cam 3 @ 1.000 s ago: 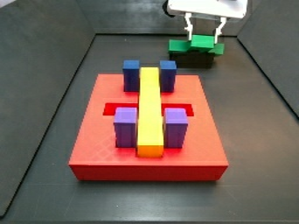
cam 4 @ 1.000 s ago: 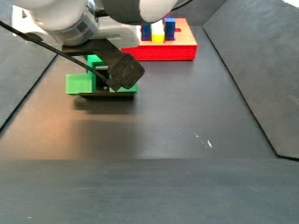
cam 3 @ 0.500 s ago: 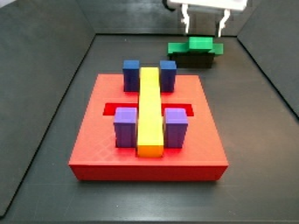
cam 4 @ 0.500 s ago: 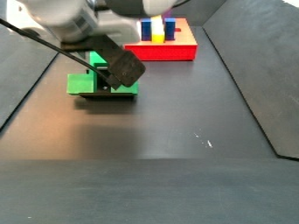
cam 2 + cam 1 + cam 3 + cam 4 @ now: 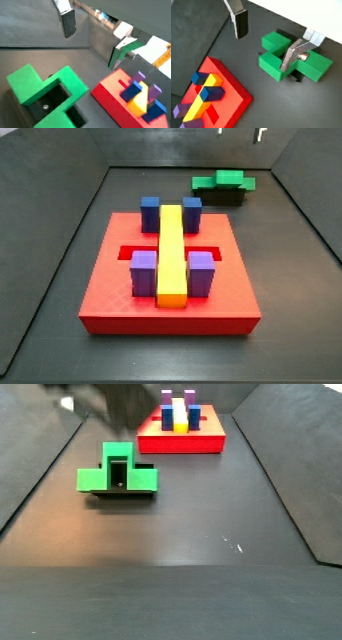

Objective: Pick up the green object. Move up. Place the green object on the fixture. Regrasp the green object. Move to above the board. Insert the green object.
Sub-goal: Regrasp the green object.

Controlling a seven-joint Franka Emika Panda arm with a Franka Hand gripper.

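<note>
Wrist views showed the gripper spread open and empty, above the green object. That piece sat on the fixture, well apart from the board.

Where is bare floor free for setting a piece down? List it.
Free: the wide dark floor in front of the bright green notched piece on the black fixture, away from the red rectangular board. Crowded: the board's top. The gripper hangs open above the green piece.

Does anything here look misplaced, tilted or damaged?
Nothing stands out. The green object rests on the fixture, the board holds its blocks upright, and the gripper hangs empty above, jaws open.
</note>
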